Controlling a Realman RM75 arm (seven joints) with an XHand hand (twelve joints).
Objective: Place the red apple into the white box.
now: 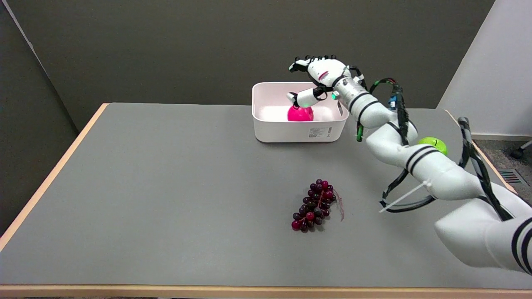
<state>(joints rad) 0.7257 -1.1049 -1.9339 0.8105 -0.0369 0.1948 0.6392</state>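
— Where was the red apple (300, 113) when you looked?

— Down inside the white box (299, 129), in the upper middle of the frame, resting on the floor of it toward the right half. It read more hot pink than red under that light.

— And the right hand (318, 81)?

— Above the box's right end, fingers spread apart toward the back wall and the thumb hanging just over the top of the apple. I couldn't tell whether the thumb touched the fruit, but nothing was pinched; the hand looked open, holding nothing.

— So the placing was done?

— To my eye, yes. What was left was getting clear, and doing that well meant lifting straight up first, keeping the fingers wide so the thumb didn't drag the apple or catch the rim, and only then swinging back toward the lower right.

— Anything in the way?

— The forearm (365, 110) hung over the box's right edge, so a sideways pull could have nudged the box along the counter (166, 187). A green apple (434, 144) sat at the right of the frame, partly hidden behind the arm, worth minding on the way out. The grapes (314, 205) lay well apart, lower middle, no bother.
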